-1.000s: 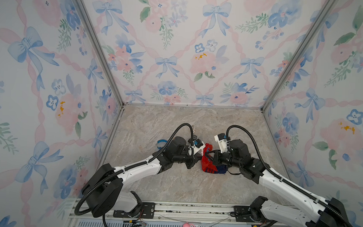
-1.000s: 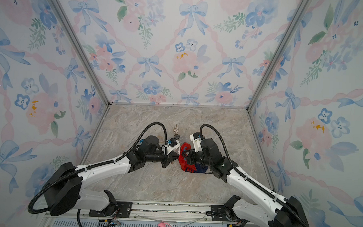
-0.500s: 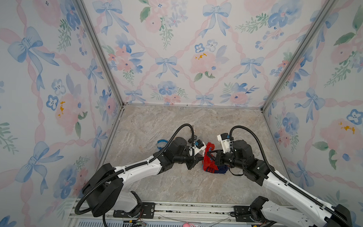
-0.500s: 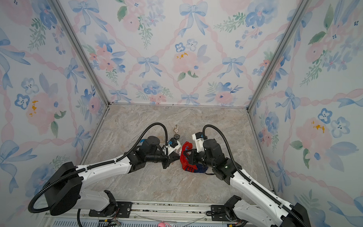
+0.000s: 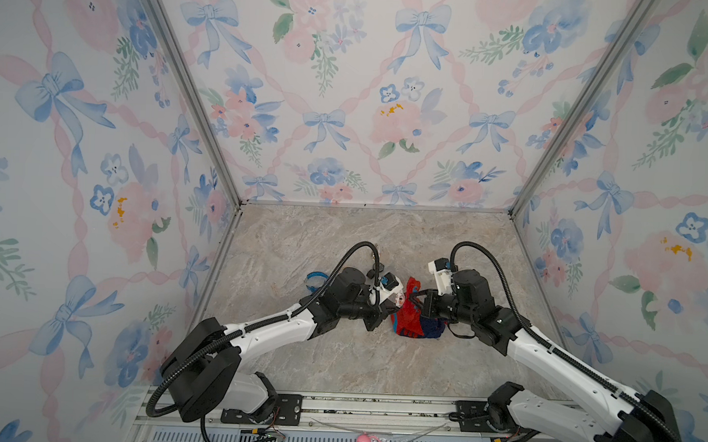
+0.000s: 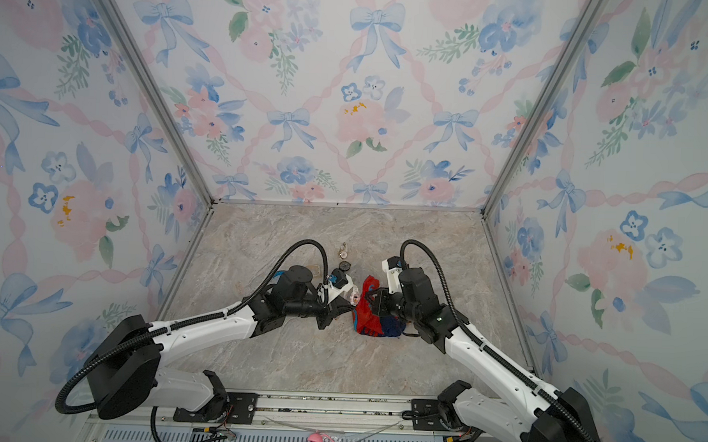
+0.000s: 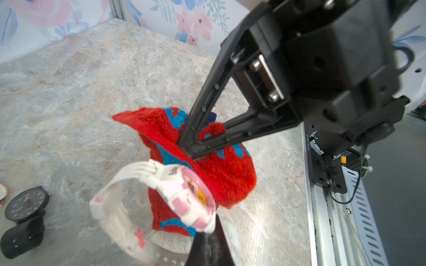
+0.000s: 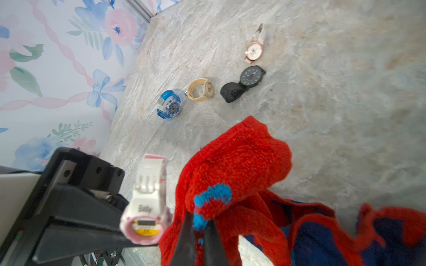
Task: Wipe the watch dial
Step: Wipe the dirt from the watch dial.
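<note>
**A:** Watch (image 7: 184, 195) position first: where is it, and who has it?

**B:** It is off the table (image 7: 69, 92), gripped near the case by the left gripper (image 7: 207, 245), whose jaws are clamped on it. The strap (image 7: 110, 207) loops back, away from the cloth (image 7: 226, 175).

**A:** And who holds the cloth?

**B:** The right gripper (image 7: 187, 150) pinches a fold of it, jaws squeezed together. The rest trails down onto the table.

**A:** Which way does the dial (image 8: 144, 226) face?

**B:** It faces the right gripper and the bunched cloth, which hangs just beside it. Whether they touch or sit a sliver apart, I cannot tell.

**A:** So the right gripper does the wiping?

**B:** I judge so. It is the nearer one, with cloth in hand. A short sideways push toward the left gripper should bring the cloth onto the dial, then a rub across it. The left gripper only needs to hold the watch steady.
</note>
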`<state>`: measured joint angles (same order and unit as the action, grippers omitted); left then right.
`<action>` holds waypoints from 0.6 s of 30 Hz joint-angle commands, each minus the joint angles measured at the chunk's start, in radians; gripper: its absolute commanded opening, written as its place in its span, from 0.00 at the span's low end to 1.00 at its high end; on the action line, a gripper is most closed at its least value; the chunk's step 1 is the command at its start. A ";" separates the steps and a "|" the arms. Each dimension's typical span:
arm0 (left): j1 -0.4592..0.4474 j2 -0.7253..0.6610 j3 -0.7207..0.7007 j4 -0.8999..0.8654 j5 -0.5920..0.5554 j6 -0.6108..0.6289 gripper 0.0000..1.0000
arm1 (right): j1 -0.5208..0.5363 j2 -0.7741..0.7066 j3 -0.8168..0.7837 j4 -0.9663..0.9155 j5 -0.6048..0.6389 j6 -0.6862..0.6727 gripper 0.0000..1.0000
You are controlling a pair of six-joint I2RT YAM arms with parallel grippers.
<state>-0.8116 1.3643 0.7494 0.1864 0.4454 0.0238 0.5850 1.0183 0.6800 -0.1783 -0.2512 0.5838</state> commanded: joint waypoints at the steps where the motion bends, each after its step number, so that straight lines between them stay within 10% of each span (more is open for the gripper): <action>1: -0.006 -0.024 -0.005 0.025 0.011 0.020 0.00 | -0.004 -0.060 0.022 -0.041 -0.007 0.003 0.00; 18: -0.006 -0.016 0.003 0.031 -0.024 -0.024 0.00 | 0.143 0.021 0.056 0.043 0.037 0.021 0.00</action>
<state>-0.8131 1.3586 0.7494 0.1844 0.4004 0.0174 0.7231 1.0111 0.7391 -0.1894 -0.2302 0.5991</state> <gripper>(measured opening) 0.048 0.056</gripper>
